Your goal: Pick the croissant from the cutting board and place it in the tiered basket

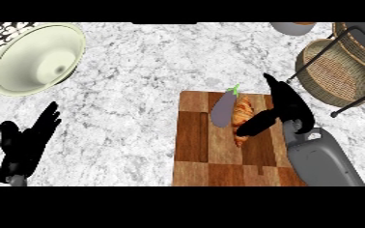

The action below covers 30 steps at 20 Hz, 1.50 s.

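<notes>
While one croissant (242, 114) and one eggplant (224, 108) lie touching on the single cutting board (192, 147), the right hand (288, 107) hovers with relaxed fingers, its thumb (255, 124) touching the croissant's lower right; the left hand (28, 142) rests open at lower left.

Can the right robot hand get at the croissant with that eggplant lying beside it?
Probably yes. The right robot hand is already over the cutting board, its thumb at the croissant. The eggplant lies against the croissant's far side, away from the hand, so the near side looks free.
</notes>
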Motion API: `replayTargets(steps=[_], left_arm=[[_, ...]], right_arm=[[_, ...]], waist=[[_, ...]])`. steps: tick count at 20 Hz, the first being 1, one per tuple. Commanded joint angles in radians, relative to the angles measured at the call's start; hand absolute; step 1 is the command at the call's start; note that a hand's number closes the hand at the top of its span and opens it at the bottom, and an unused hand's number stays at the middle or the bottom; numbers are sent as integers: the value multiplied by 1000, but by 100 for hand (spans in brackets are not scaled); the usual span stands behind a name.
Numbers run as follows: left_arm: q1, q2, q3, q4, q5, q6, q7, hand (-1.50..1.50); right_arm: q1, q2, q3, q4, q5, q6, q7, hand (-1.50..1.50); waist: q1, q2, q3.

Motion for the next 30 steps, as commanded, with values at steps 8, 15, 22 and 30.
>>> replayTargets(steps=[8,15,22,30], left_arm=[[24,-25,9,36,-26,-21,-55,0],[-9,-1,45,36,-29,-45,-20,0],[-5,-7,68,-7,-39,-62,20,0],[-8,-71,57,-30,-86,-34,24,0]], right_arm=[[56,43,-25,-12,-15,51,152,-150],[79,83,-37,35,34,32,60,-150],[96,114,-58,53,86,43,6,-150],[93,141,-117,93,112,67,-36,-150]], waist=[[6,3,0],[6,4,1],[5,3,1],[3,3,1]])
